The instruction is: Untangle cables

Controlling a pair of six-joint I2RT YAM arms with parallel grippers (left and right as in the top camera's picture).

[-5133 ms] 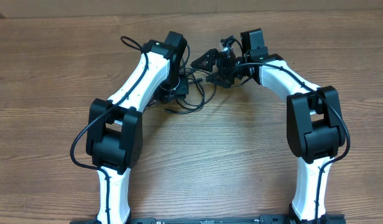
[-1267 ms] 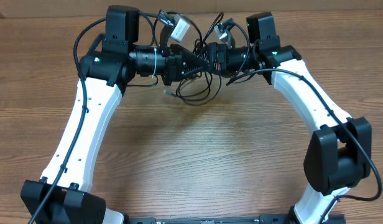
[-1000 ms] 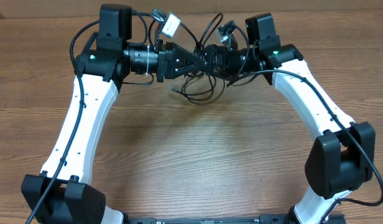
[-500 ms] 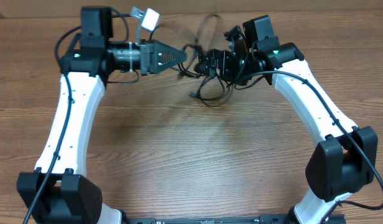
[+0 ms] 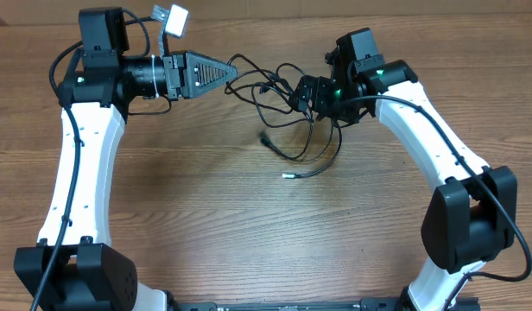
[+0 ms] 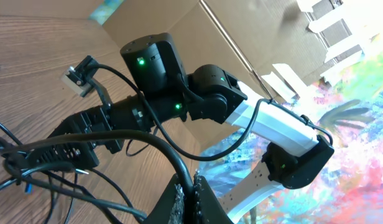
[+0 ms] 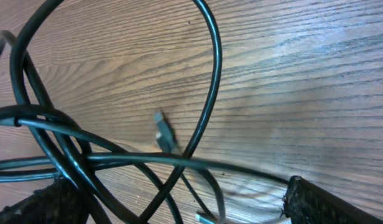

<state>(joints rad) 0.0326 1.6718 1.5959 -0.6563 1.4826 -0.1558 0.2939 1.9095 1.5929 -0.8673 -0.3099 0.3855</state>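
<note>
The cables (image 5: 288, 121) are thin black cords bunched between my two grippers, with loops hanging down onto the wood. One plug end (image 5: 288, 175) lies on the table, and another plug end (image 5: 264, 136) sits closer to the bunch. My left gripper (image 5: 233, 71) points right and is shut on one cable; in the left wrist view that cable (image 6: 163, 152) runs up from the left gripper (image 6: 193, 193). My right gripper (image 5: 302, 93) stands open at the right of the bunch. In the right wrist view several cables (image 7: 207, 93) cross the wide gap of the right gripper (image 7: 176, 190).
The wooden table (image 5: 249, 233) spreads toward the front. A cardboard wall (image 5: 473, 7) runs along the back edge. A small white tag (image 5: 173, 17) sticks up from the left wrist. The right arm (image 6: 179, 87) fills the middle of the left wrist view.
My left gripper has risen straight up with its cable, stretching it out of the bunch. The tangle has loosened and spread, and one plug end now lies lower on the table.
</note>
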